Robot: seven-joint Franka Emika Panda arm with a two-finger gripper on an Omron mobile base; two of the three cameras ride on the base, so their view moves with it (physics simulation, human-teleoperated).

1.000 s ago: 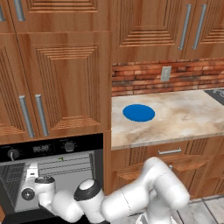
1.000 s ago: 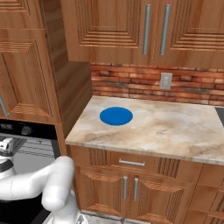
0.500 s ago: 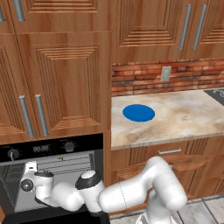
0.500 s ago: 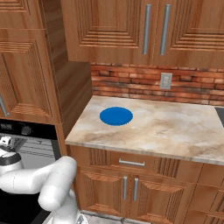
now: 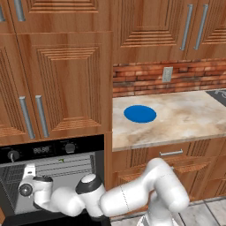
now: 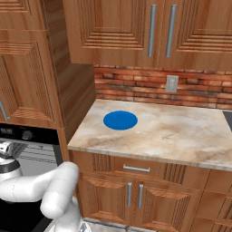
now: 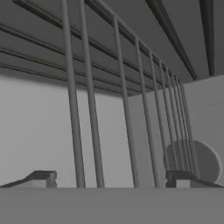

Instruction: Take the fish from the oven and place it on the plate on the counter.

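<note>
The oven (image 5: 84,148) stands open at the lower left, its grey wire racks (image 5: 66,165) in sight. A small greenish sliver, seemingly the fish (image 5: 62,160), lies on the upper rack. My gripper (image 5: 30,170) reaches into the oven cavity at its left side, below and left of that sliver. In the hand view my gripper (image 7: 109,178) is open with nothing between its fingertips (image 7: 41,177), under the bars of a rack (image 7: 127,109). The blue plate (image 5: 140,113) (image 6: 120,120) lies bare on the counter (image 5: 190,119) (image 6: 181,133).
Wooden cupboards (image 5: 66,84) rise above the oven, and drawers with silver handles (image 6: 136,168) sit under the counter. A brick backsplash with a socket (image 6: 171,84) runs behind. A round fan disc (image 7: 197,159) shows on the oven's back wall.
The arm has swung further left and the hand has pushed deeper into the oven. The jaws have stayed open. Plate and counter are unchanged.
</note>
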